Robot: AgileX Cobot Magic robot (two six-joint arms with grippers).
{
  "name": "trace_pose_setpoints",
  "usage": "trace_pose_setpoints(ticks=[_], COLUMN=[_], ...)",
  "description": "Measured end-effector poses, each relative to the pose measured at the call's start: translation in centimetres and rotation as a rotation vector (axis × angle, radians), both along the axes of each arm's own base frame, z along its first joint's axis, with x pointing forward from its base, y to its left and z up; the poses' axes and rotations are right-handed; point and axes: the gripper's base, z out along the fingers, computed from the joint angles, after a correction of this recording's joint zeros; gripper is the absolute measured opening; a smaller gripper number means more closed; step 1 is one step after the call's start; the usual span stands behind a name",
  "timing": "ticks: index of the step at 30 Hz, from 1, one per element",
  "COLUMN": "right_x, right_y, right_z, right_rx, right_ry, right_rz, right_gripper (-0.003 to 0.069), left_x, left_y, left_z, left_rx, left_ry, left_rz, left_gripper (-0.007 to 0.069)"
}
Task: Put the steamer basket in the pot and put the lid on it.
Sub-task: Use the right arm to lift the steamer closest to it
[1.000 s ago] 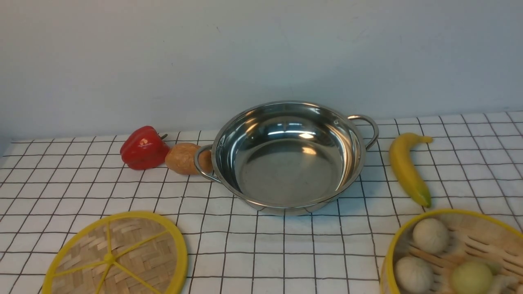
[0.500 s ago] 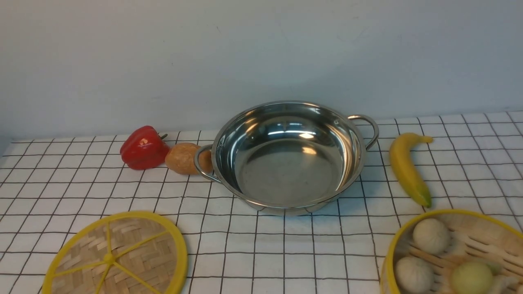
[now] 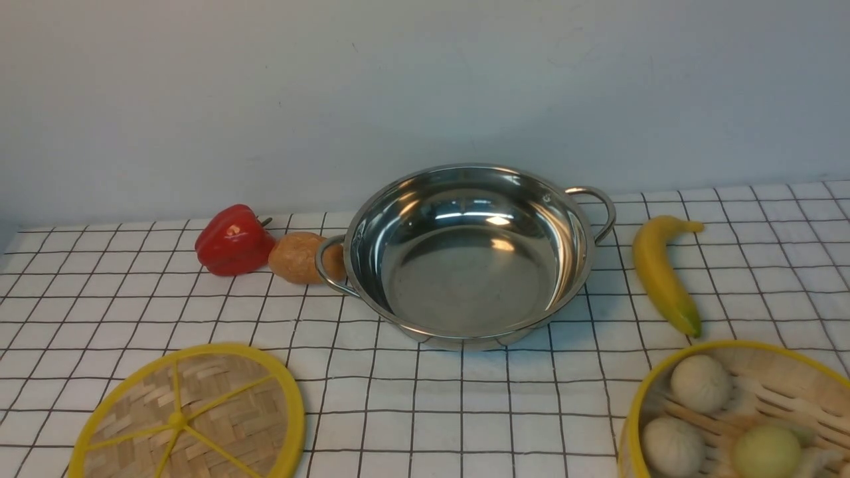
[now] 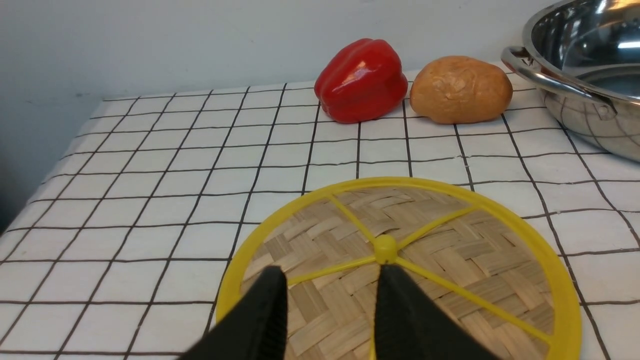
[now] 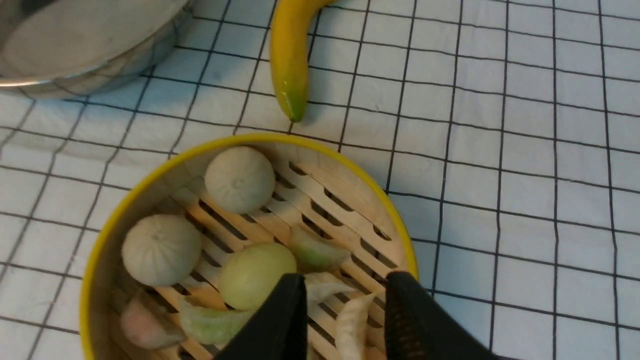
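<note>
Right wrist view: right tool point(image 5: 345, 280) spread, empty, over round yellow-rimmed bamboo steamer basket point(image 5: 260, 136) on worktop point(image 5: 500, 150), right of shiny steel pot point(image 3: 425, 219) | likely light, stiff, loaded: pinch wall at rim, keep level | left tool point(image 4: 331, 272) spread over flat woven lid point(image 4: 450, 260)

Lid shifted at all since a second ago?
No. The lid lies on the same squares of the checked cloth, same gap to the pot.

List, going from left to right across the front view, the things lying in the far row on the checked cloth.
red pepper → potato → pot → banana
</note>
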Motion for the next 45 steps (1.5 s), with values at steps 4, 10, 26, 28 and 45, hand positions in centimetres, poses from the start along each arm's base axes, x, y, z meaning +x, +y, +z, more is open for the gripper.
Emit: trace_pose_setpoints(ticks=[4,10,26,28,45], right_x=[2.1,5.4,7.8,8.6,12.8], right_y=[0.0,-0.2,-2.6,-2.7,-4.1], right_z=[-0.9,-2.9,-5.2,-5.9,-12.7], right_rx=[0.013,0.018,-0.104,-0.105,-0.055], right_ry=[0.185,0.349,0.441,0.464,0.671], right_rz=[-0.003,-0.011,-0.119,-0.109,-0.101], right_gripper=[0.0242,0.0243,0.0369,0.0344,0.0297], left_x=[0.0,0.0,0.0,0.0,0.0], left_y=[0.0,0.0,0.0,0.0,0.0], left_z=[0.0,0.0,0.0,0.0,0.0], left_rx=[0.000,0.000,0.000,0.000,-0.002], left_ry=[0.000,0.000,0.000,0.000,0.000], left_rz=[0.000,0.000,0.000,0.000,0.000], left_gripper=[0.0243,0.0243,0.0243,0.0243,0.0243])
